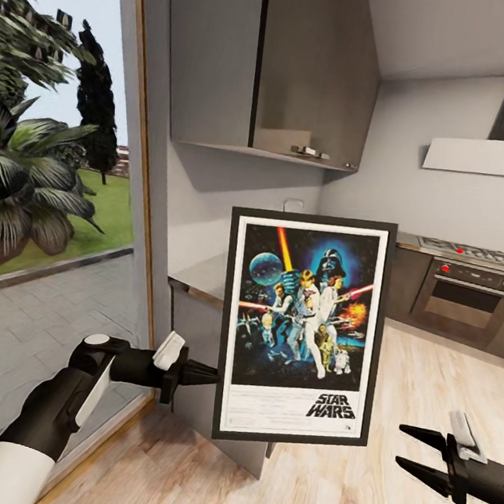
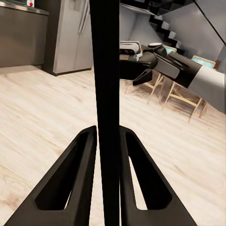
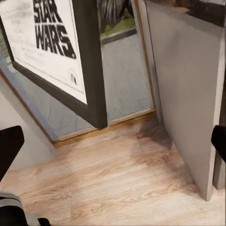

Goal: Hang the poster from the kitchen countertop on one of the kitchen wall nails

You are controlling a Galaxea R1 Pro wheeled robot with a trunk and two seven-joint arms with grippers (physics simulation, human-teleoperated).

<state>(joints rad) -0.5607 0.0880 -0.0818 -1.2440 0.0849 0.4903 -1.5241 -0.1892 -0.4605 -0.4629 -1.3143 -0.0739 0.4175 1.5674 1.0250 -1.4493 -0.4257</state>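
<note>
Left gripper jaws clamped on poster frame edge, held upright above floor; right gripper jaws spread wide, empty.

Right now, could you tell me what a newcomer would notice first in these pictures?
The black-framed Star Wars poster stands out first, held upright in mid-air at centre, in front of the glossy grey countertop. The left pincer is clamped on its left edge, while the right pincer hangs open to its lower right.
</note>
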